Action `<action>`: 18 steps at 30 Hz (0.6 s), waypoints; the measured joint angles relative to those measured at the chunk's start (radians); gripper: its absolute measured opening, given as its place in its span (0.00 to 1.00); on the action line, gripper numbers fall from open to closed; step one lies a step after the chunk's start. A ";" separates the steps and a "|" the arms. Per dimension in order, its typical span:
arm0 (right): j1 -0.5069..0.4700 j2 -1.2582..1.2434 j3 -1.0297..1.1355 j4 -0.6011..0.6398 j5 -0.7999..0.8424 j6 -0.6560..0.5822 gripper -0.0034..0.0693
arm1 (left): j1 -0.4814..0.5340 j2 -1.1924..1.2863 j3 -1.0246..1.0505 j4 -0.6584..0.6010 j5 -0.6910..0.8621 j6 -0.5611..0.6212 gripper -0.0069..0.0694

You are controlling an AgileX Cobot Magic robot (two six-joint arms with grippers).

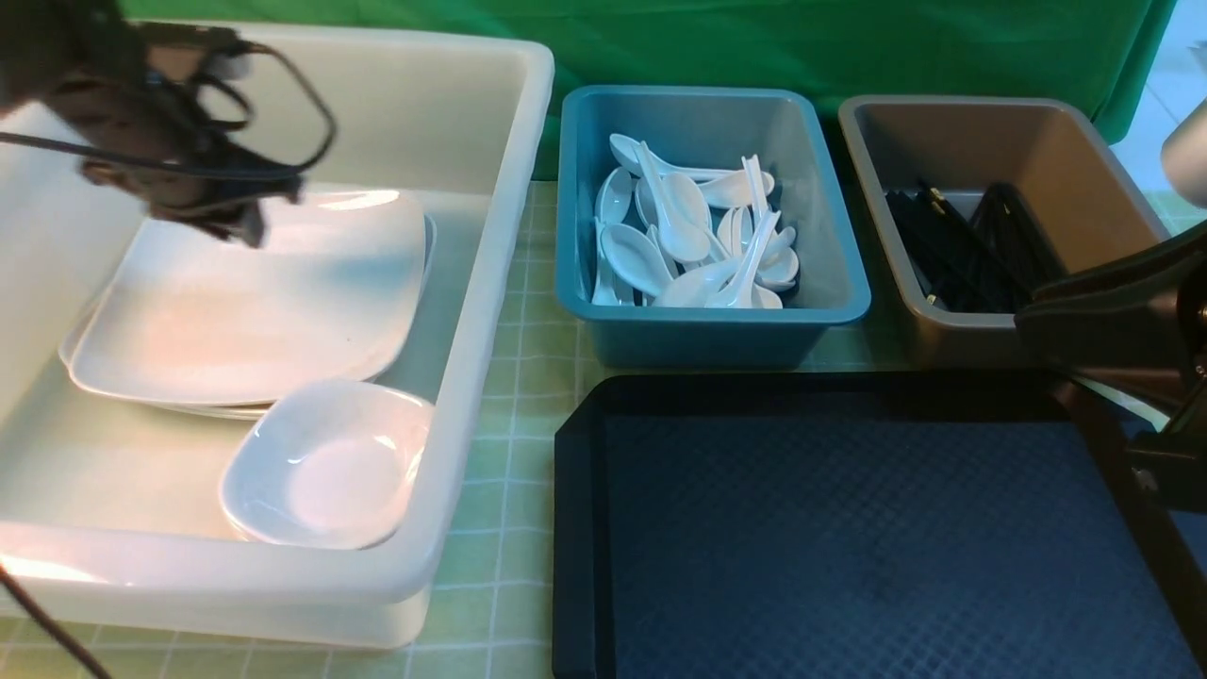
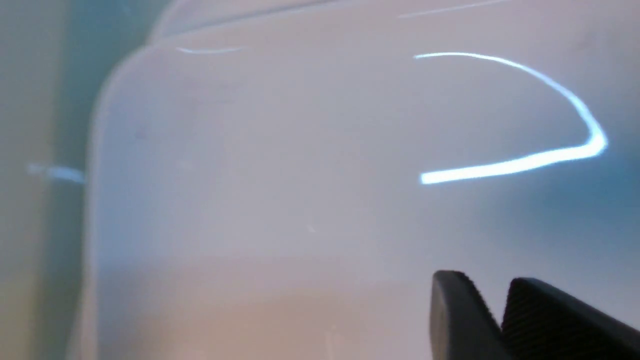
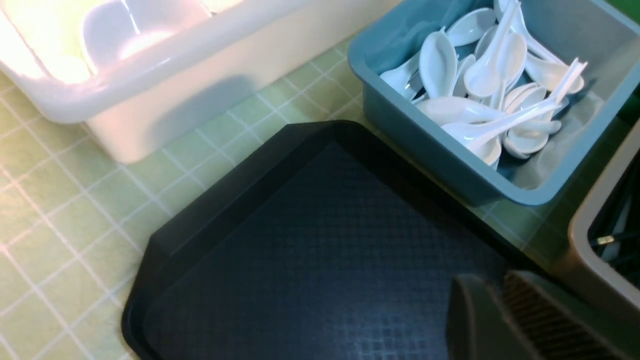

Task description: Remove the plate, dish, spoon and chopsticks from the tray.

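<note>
1. Pincers, left to right: we identify the left pincer [image 1: 247, 229] over the far part of the white tub [image 1: 490, 283], and the right pincer [image 1: 1028, 321] at the right edge of the front view.
2. Left pincer: in its wrist view the left pincer [image 2: 482, 285] has its two black fingers [image 2: 450, 315] drawn together, with only a thin slit at the tips. We see nothing gripped between them.
3. The plate [image 1: 245, 302] lies directly beneath the left pincer, on top of a stack of like plates inside the white tub. In the left wrist view the plate [image 2: 300, 175] fills nearly the whole field, blurred. We cannot tell whether the fingertips touch it.
4. The small dish [image 1: 325, 462] sits in the same tub, on the near side of the left pincer and beside the plate stack.
5. The blue bin [image 1: 707, 316] stands between the two pincers. It holds the spoons [image 1: 679, 236] in a loose heap.
6. The grey-brown tub [image 1: 943, 123] stands just beyond the right pincer and holds the chopsticks [image 1: 952, 245].
7. The tray [image 1: 575, 528] lies below the right pincer, on its near side, on the green checked cloth [image 1: 528, 377].
8. Right pincer: in its wrist view the right pincer [image 3: 492, 280] hangs over a corner of the tray [image 3: 210, 225]. Its fingers [image 3: 475, 320] are pressed close together and we see nothing between them.
</note>
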 joint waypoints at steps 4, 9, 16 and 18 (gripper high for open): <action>0.000 0.000 0.000 0.000 0.000 0.012 0.15 | -0.071 0.024 -0.001 -0.010 0.013 -0.108 0.08; 0.000 0.000 0.000 0.000 0.000 0.014 0.15 | -0.121 0.072 -0.002 -0.018 0.060 -0.139 0.08; 0.000 0.000 0.000 0.001 0.000 0.014 0.15 | -0.163 0.093 -0.008 -0.005 0.149 -0.082 0.08; 0.000 0.000 0.000 0.001 0.000 0.014 0.15 | -0.164 0.093 -0.013 0.018 0.181 -0.065 0.08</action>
